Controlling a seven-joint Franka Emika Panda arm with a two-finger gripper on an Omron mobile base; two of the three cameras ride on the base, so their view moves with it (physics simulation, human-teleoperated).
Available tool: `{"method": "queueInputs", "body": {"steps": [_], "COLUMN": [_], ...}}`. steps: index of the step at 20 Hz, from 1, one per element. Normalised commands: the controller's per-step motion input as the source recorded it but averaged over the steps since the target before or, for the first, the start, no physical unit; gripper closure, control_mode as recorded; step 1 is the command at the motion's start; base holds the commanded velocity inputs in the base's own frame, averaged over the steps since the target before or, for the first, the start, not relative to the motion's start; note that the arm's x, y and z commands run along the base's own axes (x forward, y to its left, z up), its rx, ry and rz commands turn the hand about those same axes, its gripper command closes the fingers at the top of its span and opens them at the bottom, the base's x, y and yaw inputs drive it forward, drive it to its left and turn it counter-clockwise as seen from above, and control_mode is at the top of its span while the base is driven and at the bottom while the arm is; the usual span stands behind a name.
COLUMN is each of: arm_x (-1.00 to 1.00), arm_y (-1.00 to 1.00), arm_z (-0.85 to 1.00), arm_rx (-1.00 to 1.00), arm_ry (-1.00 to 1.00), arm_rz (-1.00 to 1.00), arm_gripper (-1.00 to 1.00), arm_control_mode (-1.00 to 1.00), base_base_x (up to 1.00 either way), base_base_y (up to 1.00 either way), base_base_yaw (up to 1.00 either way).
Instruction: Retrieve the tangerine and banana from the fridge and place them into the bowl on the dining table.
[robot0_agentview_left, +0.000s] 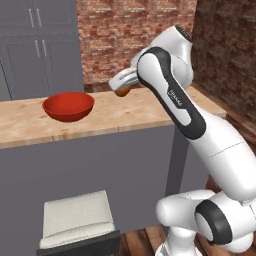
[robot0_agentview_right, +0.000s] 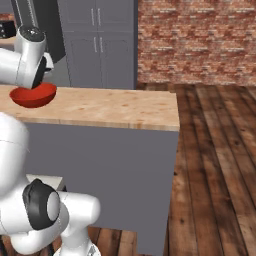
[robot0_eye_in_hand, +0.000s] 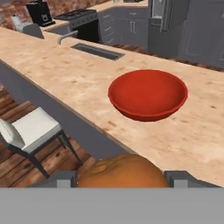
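Tangerine (robot0_eye_in_hand: 121, 171) sits between your jaws, pinched at its sides, and it hangs over the near edge of the counter (robot0_agentview_left: 135, 107), short of the bowl (robot0_agentview_left: 68, 105). In the left base view you can see it as a small orange spot under the gripper (robot0_agentview_left: 121, 92), above the wood and well to the right of the red bowl. The bowl itself looks empty from the hand view, so the banana has no place in it yet.

Your main risk is letting go too early. From where the fruit hangs, a release would drop it on bare wood close to the edge, and a round fruit could roll off toward the stool (robot0_eye_in_hand: 30, 130) and the floor below. You should carry it across until it is over the middle of the bowl before you spread the jaws. A drop from too high could also make it bounce on the glossy rim and hop out, so lower it first. Watch the forearm as well: in the right base view the wrist passes just in front of the bowl (robot0_agentview_right: 33, 95), and a low sweep could nudge the bowl along the smooth top.

As for the surface, you have a long pale wooden counter over a plain grey base, with a sink (robot0_eye_in_hand: 97, 50) set into it farther along. Grey cabinets (robot0_agentview_right: 100, 42) and a brick wall (robot0_agentview_right: 195, 40) stand behind, over a dark plank floor (robot0_agentview_right: 215, 165).
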Motion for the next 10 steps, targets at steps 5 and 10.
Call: {"method": "queueInputs", "body": {"steps": [5, 10], "arm_x": [0.55, 0.41], "arm_y": [0.13, 0.27], "arm_z": [-0.38, -0.34], "arm_rx": [0.00, -0.03], "arm_ry": [0.00, 0.00], "arm_rz": [0.05, 0.03], "arm_gripper": [1.00, 1.00], "arm_control_mode": [-1.00, -1.00], "base_base_x": [0.00, 0.00], "base_base_y": [0.00, 0.00], "base_base_yaw": [0.00, 0.00]}}
